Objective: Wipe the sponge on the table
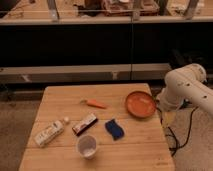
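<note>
— Where was the sponge, then?

— The small dark blue wavy-edged sponge (pixel 114 129) lay flat on the square light wooden butcher-block counter (pixel 60 95). It was a little right of the middle and toward the near edge, and nothing was touching it.

— What sat around it?

— Just to its left lay a flat brown-and-white box (pixel 84 124), set at a slant. Nearer than both, a clear plastic cup (pixel 87 146) stood upright close to the near edge. Far and right of the sponge sat a round orange plate (pixel 140 104), close to the counter's right edge and apart from the sponge. A small orange carrot (pixel 96 104) lay toward the far side, about the middle. Over on the left, a white bottle (pixel 49 133) lay on its side, with its white cap at its far end.

— And the robot?

— Its white arm (pixel 185 85) stood off the right side of the counter, bent over next to the plate. The hand (pixel 168 118) hung well above counter height beside the counter's right edge, near the plate and well apart from the sponge. I could not tell how far open it was, nor whether it had hold of anything.

— Anything behind?

— A long dark shelving unit (pixel 75 45) ran along the far side. Black cables (pixel 172 137) trailed on the floor by the right edge.
</note>
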